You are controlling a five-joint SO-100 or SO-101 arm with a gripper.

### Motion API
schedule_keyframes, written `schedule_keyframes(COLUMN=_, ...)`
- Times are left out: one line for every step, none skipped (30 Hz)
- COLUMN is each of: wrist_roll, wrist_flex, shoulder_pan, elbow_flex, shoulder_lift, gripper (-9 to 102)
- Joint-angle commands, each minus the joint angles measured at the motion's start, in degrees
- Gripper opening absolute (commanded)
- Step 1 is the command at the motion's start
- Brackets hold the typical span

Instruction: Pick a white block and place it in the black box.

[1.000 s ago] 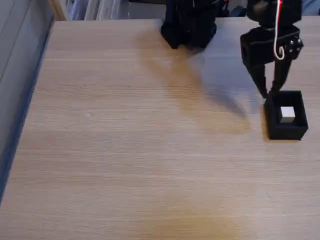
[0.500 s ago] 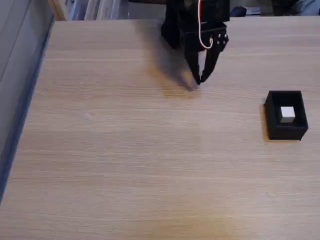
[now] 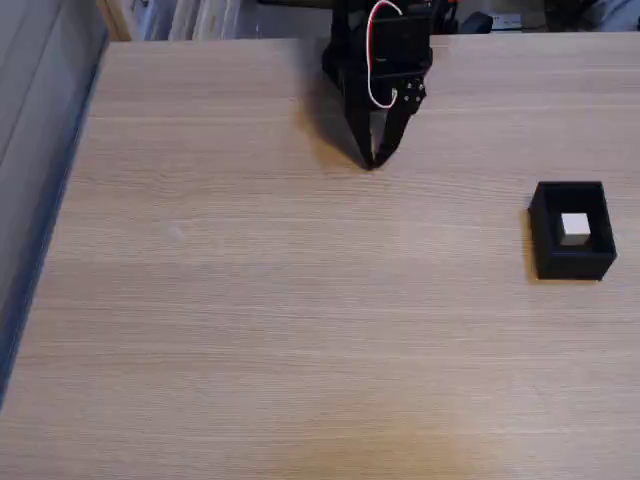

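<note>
The white block (image 3: pixel 574 228) sits inside the black box (image 3: pixel 573 262), resting on its floor, so we judge the placing done. Well away from the black box, up and to its left in the fixed view, our gripper (image 3: pixel 372 161) hangs tips-down over the wooden table (image 3: pixel 250 320), fingers drawn together on nothing, likely parked near the arm's base.

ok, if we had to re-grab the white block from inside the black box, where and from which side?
Likely straight down from above. The white block sits inside the black box, whose walls block any side approach. Pinch two opposite side faces, fingers in the gaps between block and walls. The end effector is far off, near the arm's base, fingertips together.
</note>
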Motion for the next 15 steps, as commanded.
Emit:
schedule_keyframes(wrist_roll=2.5, wrist_flex=2.0, shoulder_pan=-1.0, elbow_flex=0.8, shoulder_lift=2.5, gripper=0)
schedule_keyframes(wrist_roll=2.6, wrist_flex=2.0, shoulder_pan=-1.1, elbow_flex=0.8, shoulder_lift=2.5, gripper=0)
schedule_keyframes(wrist_roll=2.9, wrist_flex=2.0, shoulder_pan=-1.1, elbow_flex=0.8, shoulder_lift=2.5, gripper=0)
schedule_keyframes(wrist_roll=3.3, wrist_flex=2.1, shoulder_pan=-1.1, elbow_flex=0.8, shoulder_lift=2.5, gripper=1)
schedule_keyframes(wrist_roll=3.5, wrist_flex=2.1, shoulder_pan=-1.1, elbow_flex=0.8, shoulder_lift=2.5, gripper=1)
schedule_keyframes(wrist_roll=3.5, wrist_flex=2.1, shoulder_pan=-1.1, elbow_flex=0.8, shoulder_lift=2.6, gripper=1)
schedule_keyframes(wrist_roll=3.5, wrist_flex=2.1, shoulder_pan=-1.1, elbow_flex=0.8, shoulder_lift=2.6, gripper=1)
schedule_keyframes(wrist_roll=3.5, wrist_flex=2.1, shoulder_pan=-1.1, elbow_flex=0.8, shoulder_lift=2.6, gripper=2)
schedule_keyframes(wrist_roll=3.5, wrist_flex=2.1, shoulder_pan=-1.1, elbow_flex=0.8, shoulder_lift=2.6, gripper=2)
schedule_keyframes(wrist_roll=3.5, wrist_flex=2.1, shoulder_pan=-1.1, elbow_flex=0.8, shoulder_lift=2.6, gripper=1)
schedule_keyframes(wrist_roll=3.6, wrist_flex=2.1, shoulder_pan=-1.1, elbow_flex=0.8, shoulder_lift=2.6, gripper=1)
schedule_keyframes(wrist_roll=3.6, wrist_flex=2.1, shoulder_pan=-1.1, elbow_flex=0.8, shoulder_lift=2.6, gripper=1)
schedule_keyframes(wrist_roll=3.6, wrist_flex=2.1, shoulder_pan=-1.1, elbow_flex=0.8, shoulder_lift=2.6, gripper=1)
schedule_keyframes(wrist_roll=3.6, wrist_flex=2.1, shoulder_pan=-1.1, elbow_flex=0.8, shoulder_lift=2.6, gripper=0)
schedule_keyframes(wrist_roll=3.6, wrist_flex=2.1, shoulder_pan=-1.1, elbow_flex=0.8, shoulder_lift=2.6, gripper=0)
